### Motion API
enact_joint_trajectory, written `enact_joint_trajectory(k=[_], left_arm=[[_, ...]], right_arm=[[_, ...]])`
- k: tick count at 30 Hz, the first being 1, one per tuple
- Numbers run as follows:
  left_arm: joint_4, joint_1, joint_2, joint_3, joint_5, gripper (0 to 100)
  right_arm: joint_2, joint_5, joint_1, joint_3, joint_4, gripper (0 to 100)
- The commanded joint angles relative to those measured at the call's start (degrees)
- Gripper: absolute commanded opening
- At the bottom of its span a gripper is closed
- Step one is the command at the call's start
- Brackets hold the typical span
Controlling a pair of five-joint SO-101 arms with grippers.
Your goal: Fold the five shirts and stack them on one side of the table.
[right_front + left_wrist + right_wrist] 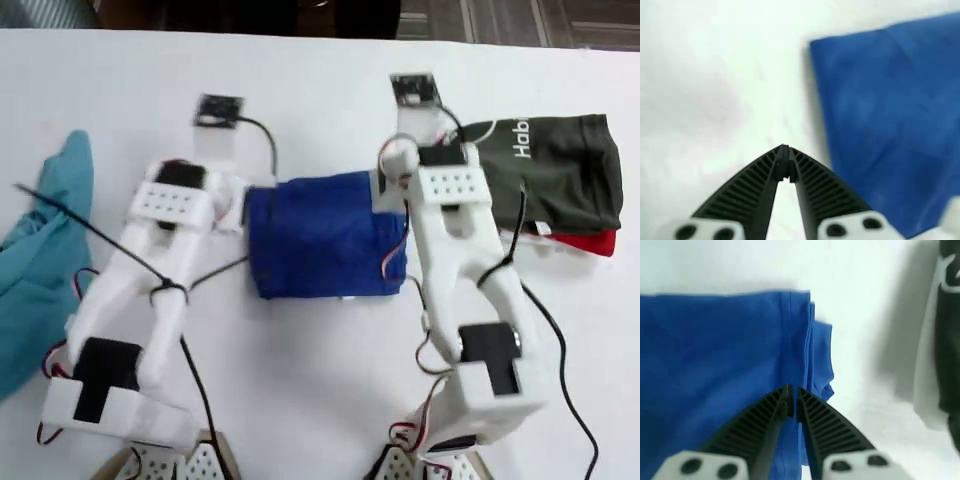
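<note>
A folded blue shirt lies flat at the table's middle, between the two arms. My left gripper is shut with nothing in it, over bare white table just off the blue shirt's side edge. My right gripper is shut too, its tips low over the layered edge of the blue shirt; no cloth shows between its fingers. A folded dark green shirt rests on a red shirt at the right. A teal shirt lies crumpled at the left edge.
The left arm and the right arm reach in from the near edge, with black cables trailing over the white table. The dark green shirt lies close beside the right gripper.
</note>
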Motion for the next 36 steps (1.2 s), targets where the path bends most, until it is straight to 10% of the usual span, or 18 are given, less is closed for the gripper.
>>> enact_joint_trajectory(k=[1,7,36], left_arm=[[0.4,-4.9,-2.9,-1.6,-0.5,3],[0.2,-8.9,-2.8,-0.9,-0.5,3],[0.2,-9.8,-2.8,-0.8,-0.5,3]], right_arm=[[-4.4,-0.6,0.1,4.1,-3.0,5.3],[0.2,-0.9,-0.2,3.8,-3.2,21.0],[29.4,-6.9,-2.1,-22.8,12.7,21.2]])
